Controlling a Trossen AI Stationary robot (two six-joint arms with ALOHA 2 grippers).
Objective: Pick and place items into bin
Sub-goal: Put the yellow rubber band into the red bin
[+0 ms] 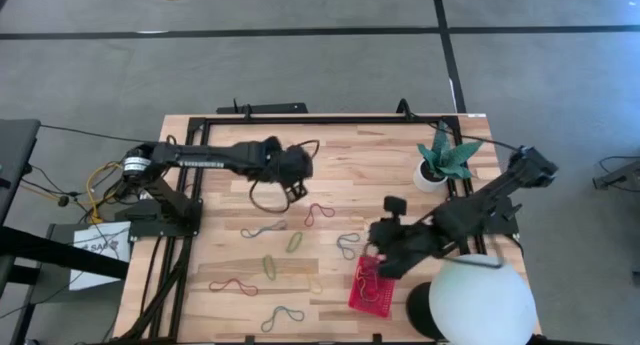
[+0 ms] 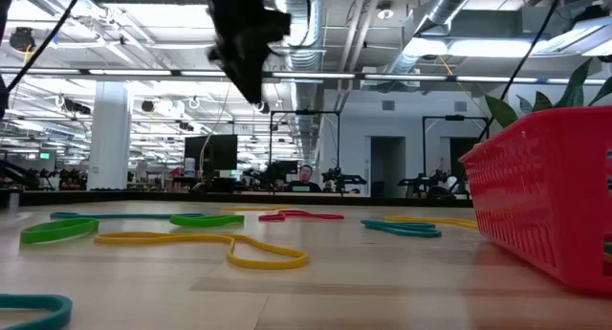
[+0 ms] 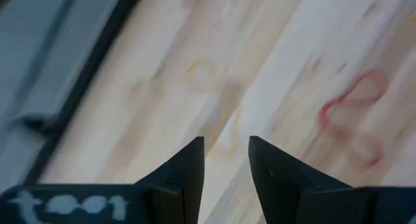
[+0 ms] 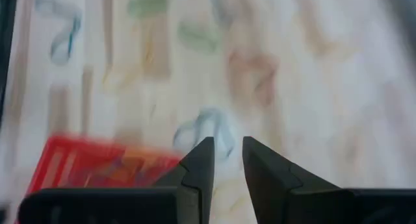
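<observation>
Floor [image 1: 300, 60]: grey, crossing dark seams, upper frame.
Ceiling ducts [image 2: 316, 24]: running overhead, centre.
Column [image 2: 108, 134]: white, standing left.

Open tabletop [image 1: 340, 175] mid-board; plant pot [image 1: 432, 175], white dome [image 1: 482, 303] crowding right edge.

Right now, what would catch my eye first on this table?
The bright red mesh plastic basket near the front edge, beside a big white dome. Colourful thin rubber-band loops lie scattered over the wooden table, with the right hand just above the basket.
</observation>
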